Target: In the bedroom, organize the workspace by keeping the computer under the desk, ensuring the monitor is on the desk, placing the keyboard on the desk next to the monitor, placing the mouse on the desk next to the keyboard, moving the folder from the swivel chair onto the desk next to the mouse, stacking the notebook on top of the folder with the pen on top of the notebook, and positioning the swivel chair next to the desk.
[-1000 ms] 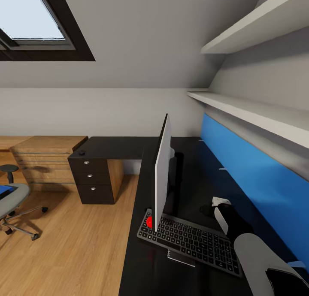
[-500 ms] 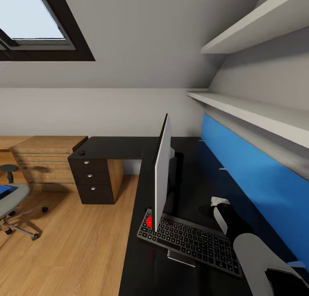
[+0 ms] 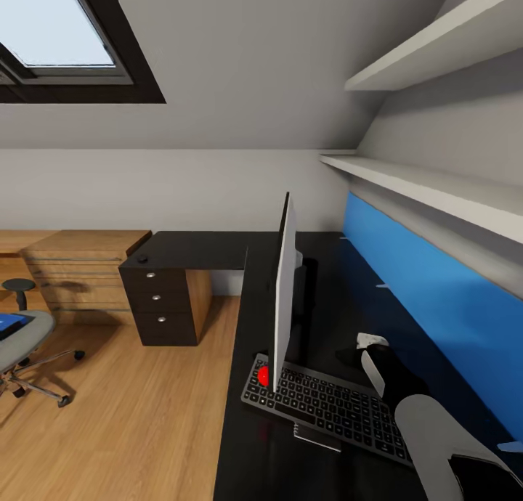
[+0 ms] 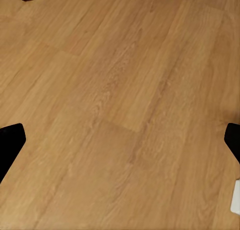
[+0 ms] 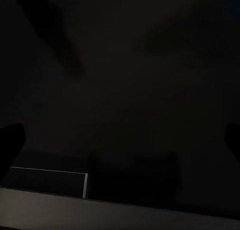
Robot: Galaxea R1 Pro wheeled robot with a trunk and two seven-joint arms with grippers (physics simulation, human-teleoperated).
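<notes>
Right hand (image 3: 372,345), seemingly parted, over dim desk (image 3: 327,298).

The monitor (image 3: 283,290) stands edge-on on the desk (image 3: 327,298). The keyboard (image 3: 327,408) lies at the monitor's near end, partly under its screen, with a notebook (image 3: 317,437) tucked under the keyboard's near edge. Right of the monitor, a robot arm (image 3: 428,421) reaches over the desk. Far left of the monitor, on the floor (image 3: 131,414), stands the swivel chair (image 3: 22,341), with the folder (image 3: 11,324) on its seat.
</notes>
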